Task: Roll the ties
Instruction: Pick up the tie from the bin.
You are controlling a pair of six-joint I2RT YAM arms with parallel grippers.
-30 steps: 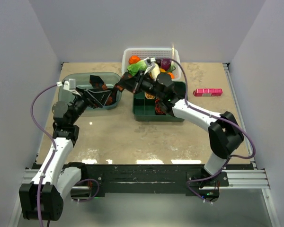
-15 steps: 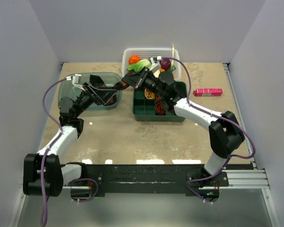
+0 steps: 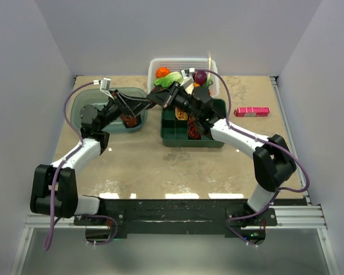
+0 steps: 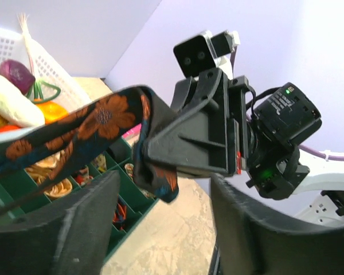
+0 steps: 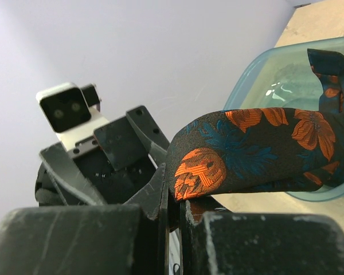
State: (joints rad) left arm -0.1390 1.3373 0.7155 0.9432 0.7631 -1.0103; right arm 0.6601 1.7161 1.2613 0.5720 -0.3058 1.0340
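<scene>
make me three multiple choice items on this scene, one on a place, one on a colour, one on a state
1. Relative to the green tray, the pink box lies:
A. inside it
B. on the table, to its right
C. on the table, to its left

2. The bright flowers on the tie are:
A. orange
B. white
C. pink

3. The right end effector is:
A. open and empty
B. out of view
C. shut on the tie

Answers:
1. B: the top view shows the box on bare table, apart from the tray's right side.
2. A: both wrist views show orange blooms on dark cloth.
3. C: the right wrist view shows its fingers pressed together with the tie's end pinched between them.
</scene>
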